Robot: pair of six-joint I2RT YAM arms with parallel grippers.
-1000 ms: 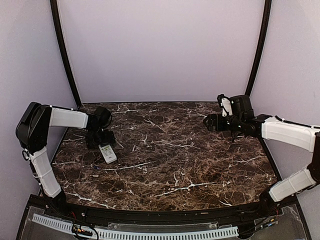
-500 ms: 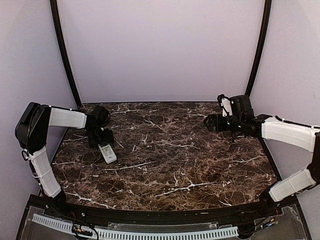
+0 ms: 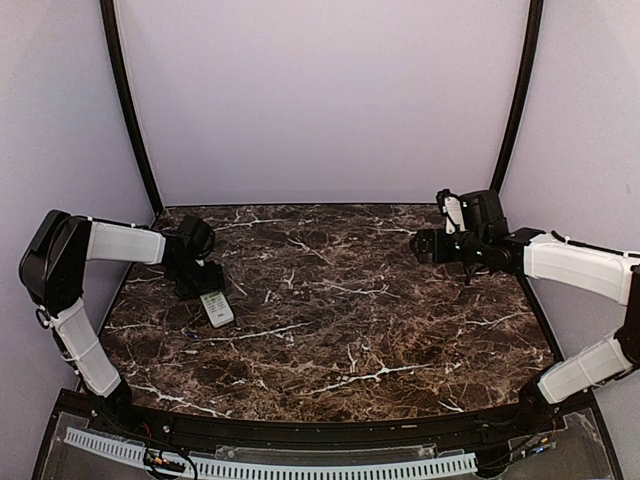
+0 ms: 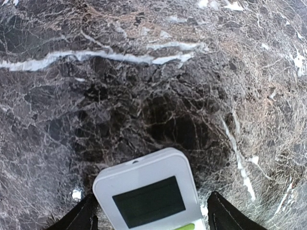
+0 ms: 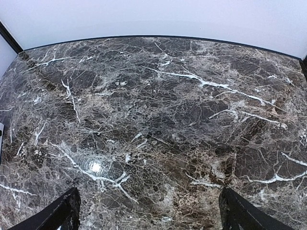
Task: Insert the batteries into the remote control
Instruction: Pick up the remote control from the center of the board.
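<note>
Drawn back toward the left wall over the last second, the left arm [image 3: 120, 242] has swung its elbow and shoulder further out. The left pincer [image 3: 200, 282] has slid a little to the far left with it. The remote [image 3: 216, 308] has stayed where it lay, and the right arm [image 3: 575, 265] has hardly stirred.

The remote lies flat and face up on the surface [image 3: 350, 330], close to the left edge and just on the near side of the left pincer. In the left wrist view its rounded display end sits low in the picture between the two dark fingers [image 4: 79, 218]. The dark display [image 4: 148, 201] is turned upward, and a sliver of a green button [image 4: 188, 226] shows at the bottom edge.

The left pincer is spread, one finger on either side of that end. The finger on the picture's left is just beside the remote's edge. The other stands off, with a strip of marble showing between it and the remote. Whether either finger touches the remote I cannot tell.

The right pincer [image 3: 422, 244] hangs over the far right part of the surface, well apart from the remote. Its fingers [image 5: 60, 213] are spread wide. Only veined marble shows between them, running back to the pale wall [image 5: 153, 17].
</note>
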